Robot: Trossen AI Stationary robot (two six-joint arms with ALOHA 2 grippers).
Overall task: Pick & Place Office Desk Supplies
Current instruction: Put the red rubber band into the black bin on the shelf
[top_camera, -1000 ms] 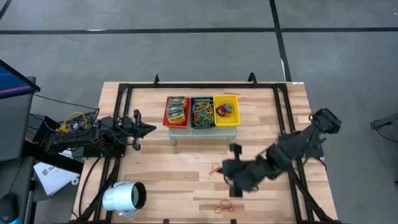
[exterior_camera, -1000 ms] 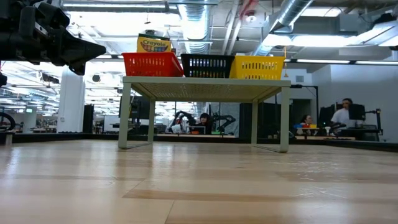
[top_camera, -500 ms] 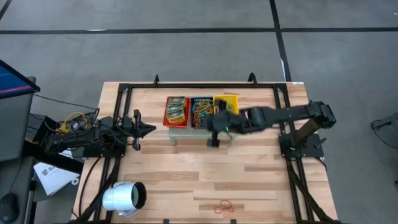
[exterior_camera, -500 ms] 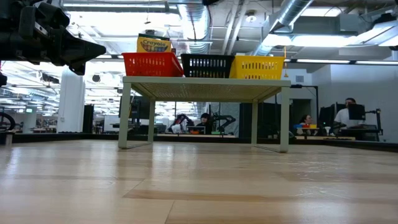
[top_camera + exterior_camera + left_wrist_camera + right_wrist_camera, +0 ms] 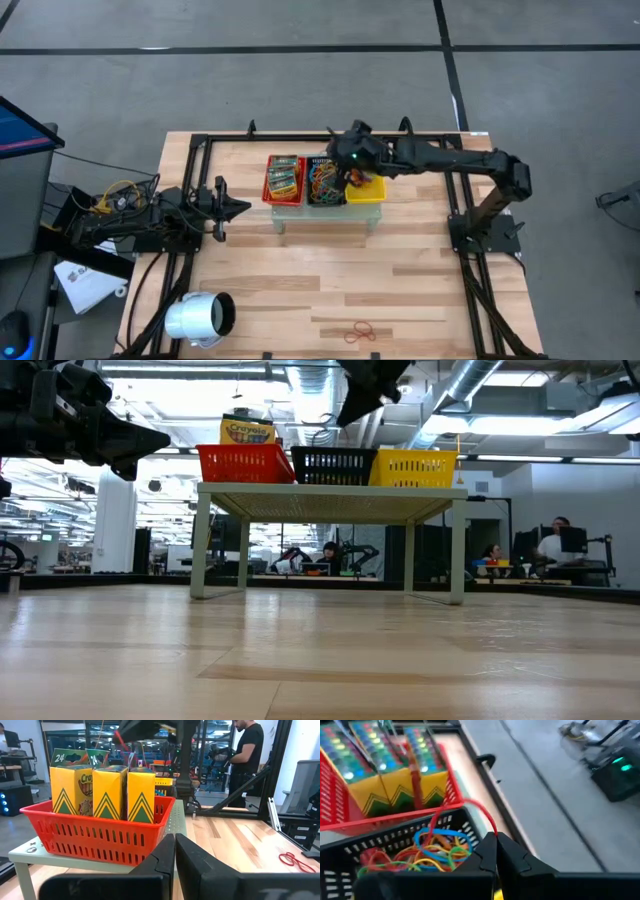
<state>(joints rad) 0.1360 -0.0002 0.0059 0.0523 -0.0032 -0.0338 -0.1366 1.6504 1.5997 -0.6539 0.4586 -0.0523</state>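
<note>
My right gripper point(image 5: 496, 839) is shut on a thin red rubber band point(image 5: 470, 806) and hangs over the black basket point(image 5: 325, 181), which holds many coloured rubber bands point(image 5: 432, 851). In the high view this gripper point(image 5: 346, 170) sits above the row of baskets. Beside the black one, the red basket point(image 5: 284, 180) holds green-yellow packets point(image 5: 107, 790) standing upright. More red bands point(image 5: 360, 330) lie flat on the table near its front edge. My left gripper point(image 5: 236, 207) is shut at the table's left, touching nothing. My right gripper pinches one spot of the red band's loop point(image 5: 491, 831) between its two fingertips. The fingers slant downward, coming from the table's right. The band is lifted clear and arcs away from the tips in a slack loop above the black basket.
The three baskets, the yellow one point(image 5: 368, 190) at the right, stand on a small pale stand point(image 5: 330, 500). A white cylinder point(image 5: 200, 318) lies at the near left. A black frame point(image 5: 200, 140) borders the table. People sit in the room behind.
My right gripper has swung from high over the table's near right part toward the far edge, ending above the baskets, staying shut with the red band. My left arm has kept still.
</note>
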